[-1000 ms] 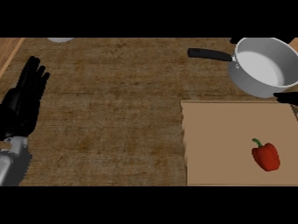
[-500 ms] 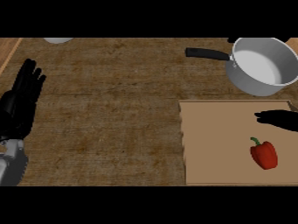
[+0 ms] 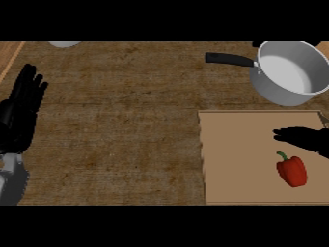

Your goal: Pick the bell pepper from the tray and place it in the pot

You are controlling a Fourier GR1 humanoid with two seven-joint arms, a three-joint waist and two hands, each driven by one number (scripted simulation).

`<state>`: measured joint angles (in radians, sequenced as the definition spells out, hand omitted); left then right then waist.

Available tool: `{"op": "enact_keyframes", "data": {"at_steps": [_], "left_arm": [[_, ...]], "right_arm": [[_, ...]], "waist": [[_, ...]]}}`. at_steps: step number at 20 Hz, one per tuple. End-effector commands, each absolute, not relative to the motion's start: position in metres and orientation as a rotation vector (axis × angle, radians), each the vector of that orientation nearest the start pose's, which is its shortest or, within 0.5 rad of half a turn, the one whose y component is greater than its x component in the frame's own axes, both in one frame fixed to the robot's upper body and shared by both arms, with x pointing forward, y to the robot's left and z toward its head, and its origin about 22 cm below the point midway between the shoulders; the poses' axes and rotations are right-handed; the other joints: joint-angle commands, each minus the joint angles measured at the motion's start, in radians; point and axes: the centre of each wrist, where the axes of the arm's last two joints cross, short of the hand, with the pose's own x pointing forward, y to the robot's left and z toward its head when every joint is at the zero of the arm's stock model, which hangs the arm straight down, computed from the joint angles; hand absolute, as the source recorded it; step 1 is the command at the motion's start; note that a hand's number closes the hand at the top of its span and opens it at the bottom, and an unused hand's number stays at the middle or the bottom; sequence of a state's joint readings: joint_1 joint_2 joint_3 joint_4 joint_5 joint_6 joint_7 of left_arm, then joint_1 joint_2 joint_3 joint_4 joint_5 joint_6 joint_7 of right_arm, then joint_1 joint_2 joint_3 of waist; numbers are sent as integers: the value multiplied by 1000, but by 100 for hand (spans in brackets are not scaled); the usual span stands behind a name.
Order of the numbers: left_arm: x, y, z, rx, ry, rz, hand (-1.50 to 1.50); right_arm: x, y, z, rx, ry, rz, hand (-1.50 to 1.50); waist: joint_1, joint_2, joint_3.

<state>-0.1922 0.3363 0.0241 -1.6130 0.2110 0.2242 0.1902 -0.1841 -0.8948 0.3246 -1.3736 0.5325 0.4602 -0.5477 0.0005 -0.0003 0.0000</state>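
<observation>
Red bell pepper [image 3: 292, 171] lies on a tan tray [image 3: 238, 159], near a steel pot [image 3: 293, 72].
Right robot hand [image 3: 316, 141] hovers just above it, fingers spread; left robot hand [image 3: 17, 116] rests open.

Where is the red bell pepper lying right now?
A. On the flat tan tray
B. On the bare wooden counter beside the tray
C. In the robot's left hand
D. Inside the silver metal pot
A. The red bell pepper lies on the flat tan tray, just below the black right hand, whose fingers are not around it; the silver metal pot holds nothing.
</observation>
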Motion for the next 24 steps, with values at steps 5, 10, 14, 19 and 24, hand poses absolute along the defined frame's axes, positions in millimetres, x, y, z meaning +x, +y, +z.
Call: {"op": "enact_keyframes", "data": {"at_steps": [5,10,14,19,24], "left_arm": [[273,274,81,197,-1602,72,0],[278,286,85,219,-1601,49,0],[272,281,92,194,-1615,74,0],[288,274,70,202,-1622,47,0],[287,264,75,209,-1617,68,0]], "right_arm": [[269,-368,34,-179,-1217,1685,-150],[274,-382,43,-196,-1204,1692,-150],[281,-367,31,-244,-1178,1677,-150],[276,-381,-5,-236,-1150,1688,-150],[307,-366,13,-205,-1270,1839,150]], "waist": [[2,0,0],[0,0,0],[2,0,0],[1,2,0],[9,3,1]]}}
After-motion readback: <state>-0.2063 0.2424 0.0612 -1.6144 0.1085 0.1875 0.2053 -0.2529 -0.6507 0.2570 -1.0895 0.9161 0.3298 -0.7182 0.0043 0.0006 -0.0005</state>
